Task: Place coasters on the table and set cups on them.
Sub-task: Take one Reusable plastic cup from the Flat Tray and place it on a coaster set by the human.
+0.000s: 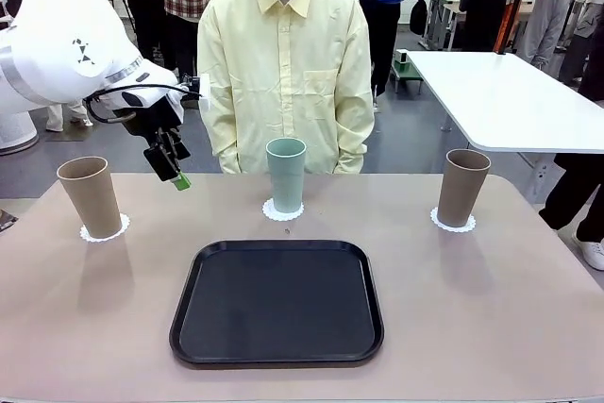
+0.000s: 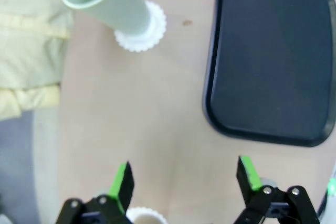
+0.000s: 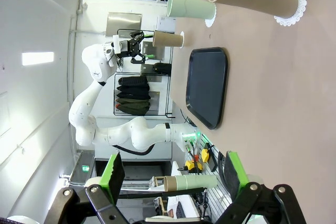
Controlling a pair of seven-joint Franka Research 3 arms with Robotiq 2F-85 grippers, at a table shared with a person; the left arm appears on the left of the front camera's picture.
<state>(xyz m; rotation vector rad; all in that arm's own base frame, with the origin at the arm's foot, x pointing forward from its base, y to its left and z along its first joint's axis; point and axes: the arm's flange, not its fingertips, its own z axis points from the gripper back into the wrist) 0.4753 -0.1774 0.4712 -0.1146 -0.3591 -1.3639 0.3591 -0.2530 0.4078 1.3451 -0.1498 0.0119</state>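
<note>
Front view:
Risk: left gripper (image 1: 176, 170), fingers spread and empty, hangs above the beige-pink table (image 1: 491, 327), between the left taupe tapered cup (image 1: 91, 196) and the mint-green tumbler (image 1: 285, 174); a careless swing could topple either.
Count: three cups, third taupe one (image 1: 462, 187) right of the black rectangular tray (image 1: 277, 301); three lacy white coasters (image 1: 282, 209), one under each.

Left wrist view:
Fingers: green pads (image 2: 122, 181) apart, nothing between.

Right wrist view:
Fingers: right gripper (image 3: 171, 171) spread, empty, near the table edge.

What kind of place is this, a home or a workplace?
Probably a robotics lab or demonstration hall, not a home. A white robot arm's left pincer hovers over the table, several people stand around white worktables behind, and a rack of dark jackets hangs nearby.
</note>
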